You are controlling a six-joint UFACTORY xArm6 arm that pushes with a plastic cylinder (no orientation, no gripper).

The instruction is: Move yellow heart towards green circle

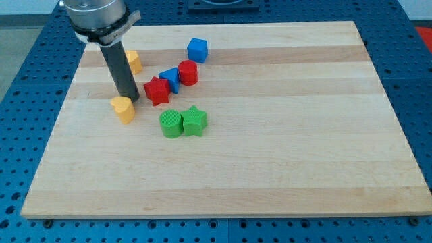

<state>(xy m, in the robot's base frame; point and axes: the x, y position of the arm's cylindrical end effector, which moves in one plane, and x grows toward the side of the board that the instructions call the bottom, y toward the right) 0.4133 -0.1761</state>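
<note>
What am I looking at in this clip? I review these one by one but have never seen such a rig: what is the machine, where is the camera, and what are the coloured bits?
A single camera looks down at an angle on a wooden board. The dark rod is a robot arm's pushing stick; its tip holds nothing, it only shoves blocks. The tip stands just above the yellow heart, at the view's left. The green circle, the goal, lies to the view's right of the heart, touching a green star. Further up sit a red star, a blue triangle, a red cylinder, a blue cube and another yellow block.
</note>
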